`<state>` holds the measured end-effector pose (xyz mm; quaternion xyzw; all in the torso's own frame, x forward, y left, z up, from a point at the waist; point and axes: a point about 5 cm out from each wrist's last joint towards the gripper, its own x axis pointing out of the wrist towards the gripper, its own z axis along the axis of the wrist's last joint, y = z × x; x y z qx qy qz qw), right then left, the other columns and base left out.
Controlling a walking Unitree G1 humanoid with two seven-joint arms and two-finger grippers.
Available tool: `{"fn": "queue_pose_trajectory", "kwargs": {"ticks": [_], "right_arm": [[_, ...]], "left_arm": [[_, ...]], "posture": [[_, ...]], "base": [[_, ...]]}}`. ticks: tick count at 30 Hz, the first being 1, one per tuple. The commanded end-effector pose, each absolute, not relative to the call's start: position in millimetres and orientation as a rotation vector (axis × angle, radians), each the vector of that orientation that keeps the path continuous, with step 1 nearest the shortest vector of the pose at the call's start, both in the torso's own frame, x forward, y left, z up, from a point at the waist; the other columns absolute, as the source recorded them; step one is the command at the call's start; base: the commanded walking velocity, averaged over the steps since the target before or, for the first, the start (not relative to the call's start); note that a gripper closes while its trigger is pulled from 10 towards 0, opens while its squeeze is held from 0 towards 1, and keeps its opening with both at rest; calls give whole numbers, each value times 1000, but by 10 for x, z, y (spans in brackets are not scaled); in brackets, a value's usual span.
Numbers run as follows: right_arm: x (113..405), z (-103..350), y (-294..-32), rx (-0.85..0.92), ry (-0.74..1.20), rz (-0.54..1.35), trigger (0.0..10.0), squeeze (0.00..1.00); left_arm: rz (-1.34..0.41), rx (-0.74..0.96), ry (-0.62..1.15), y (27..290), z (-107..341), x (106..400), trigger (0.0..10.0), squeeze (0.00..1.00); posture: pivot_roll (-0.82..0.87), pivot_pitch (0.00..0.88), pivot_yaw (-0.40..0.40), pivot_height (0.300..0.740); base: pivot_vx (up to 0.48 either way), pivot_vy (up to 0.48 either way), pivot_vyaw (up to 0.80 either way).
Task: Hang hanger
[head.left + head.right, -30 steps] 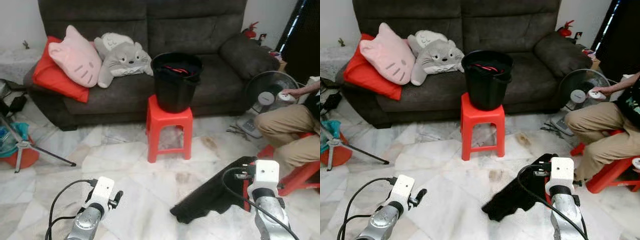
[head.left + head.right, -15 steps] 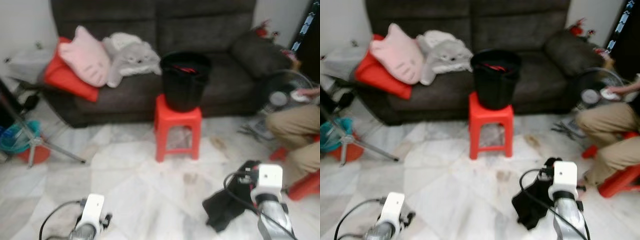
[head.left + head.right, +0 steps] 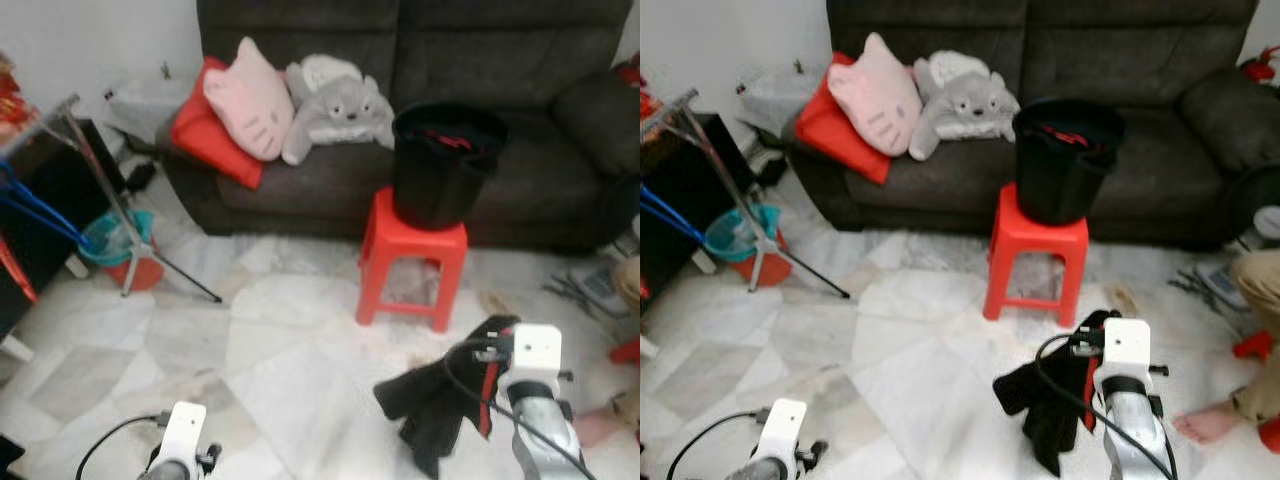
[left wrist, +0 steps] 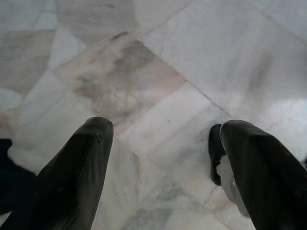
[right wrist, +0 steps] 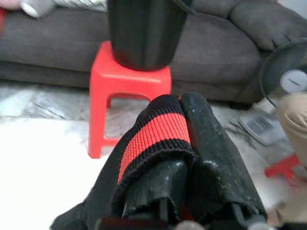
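My right gripper is shut on a black garment with a red striped band, which hangs bunched below it over the marble floor. Low at the left, my left gripper is open over bare tiles with nothing between its fingers. At the far left stands a metal rack on thin legs, with blue hanger-like bars beside it; I cannot make them out clearly.
A black bucket stands on a red stool before a dark sofa with a pink cushion and a grey plush. A teal basin sits by the rack. A person's bare foot is at the right.
The whole view has swung left, bringing the rack and blue bars into sight. The black garment stays in my right gripper and now hangs more bunched.
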<state>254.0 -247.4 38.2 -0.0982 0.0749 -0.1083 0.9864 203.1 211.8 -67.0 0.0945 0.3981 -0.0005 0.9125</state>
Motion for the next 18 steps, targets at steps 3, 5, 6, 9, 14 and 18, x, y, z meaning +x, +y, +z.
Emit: {"fn": "queue_pose_trajectory", "kwargs": {"ticks": [3, 5, 6, 9, 14, 18], "right_arm": [[2572, 453, -2490, -204, 117, -221, 10000, 0], [2572, 450, -2487, -204, 118, -220, 10000, 0], [2573, 448, -2486, -205, 119, -219, 10000, 0], [2580, 450, -2486, -207, 119, -217, 10000, 0], [2600, 464, -2495, -210, 116, -221, 10000, 0], [2607, 472, -2499, -211, 114, -219, 10000, 0]], "left_arm": [[9, 179, 876, 2135, -743, 1903, 10000, 0], [10, 178, 884, 2141, -753, 1884, 10000, 0], [10, 177, 890, 2146, -760, 1869, 10000, 0], [10, 176, 905, 2155, -777, 1834, 10000, 0], [14, 174, 927, 2176, -797, 1789, 10000, 0], [16, 173, 938, 2188, -806, 1769, 10000, 0]], "posture": [[6, 0, 38, 740], [7, 0, 37, 740], [10, 0, 36, 740], [10, 0, 37, 740], [5, 0, 37, 740], [5, 0, 32, 740]], "base": [[0, 0, 800], [0, 0, 800], [0, 0, 800], [0, 0, 800], [0, 0, 800], [0, 0, 800]]}}
